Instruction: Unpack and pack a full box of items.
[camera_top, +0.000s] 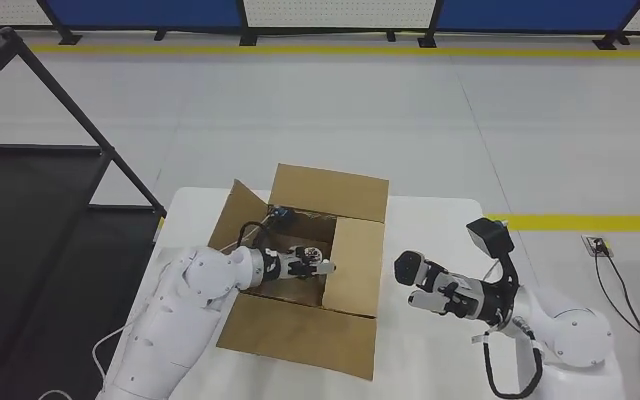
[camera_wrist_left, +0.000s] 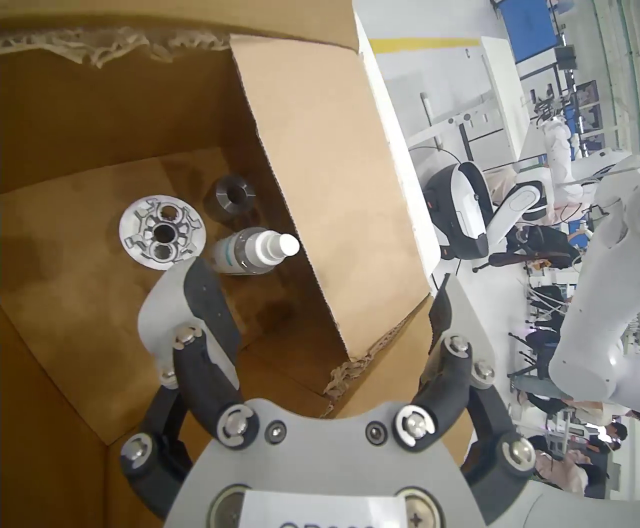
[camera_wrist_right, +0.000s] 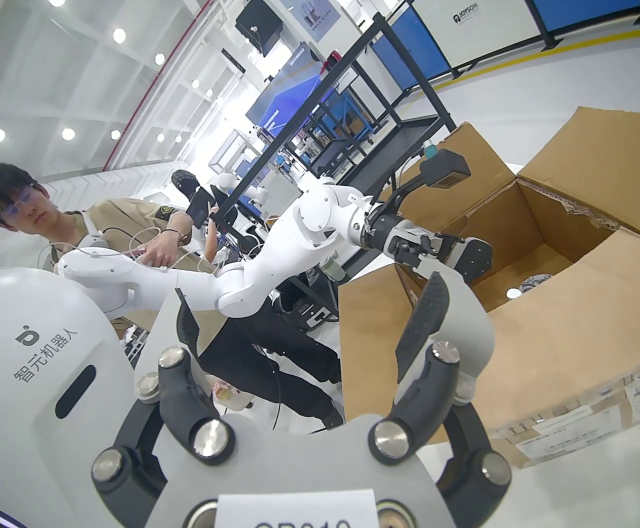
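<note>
The left end effector (camera_wrist_left: 317, 285) hangs inside the open box (camera_wrist_left: 100, 125) with its fingers wide apart and nothing between them. In the left wrist view one finger (camera_wrist_left: 200, 300) sits over the box floor, while the other (camera_wrist_left: 442, 310) looks to be on the far side of a flap (camera_wrist_left: 325, 175) folded in over the opening. If the arm goes down like that, the flap's torn edge is likely to catch between the fingers and drag or tip the box.

On the floor below stands a spray bottle (camera_wrist_left: 250, 250) upright, close against that flap, with a metal disc (camera_wrist_left: 162, 233) just beside it and a dark ring (camera_wrist_left: 231, 196) near its shoulder. A grab at the bottle may make it topple, or may shove the disc and ring along.

The right end effector (camera_wrist_right: 310, 295) is also spread open and empty, over the tabletop (camera_top: 430, 230) beside the box.

The box floor under the left palm is covered, so I cannot tell whether more items lie there. From the top view the arm and shadow hide most of the inside.
</note>
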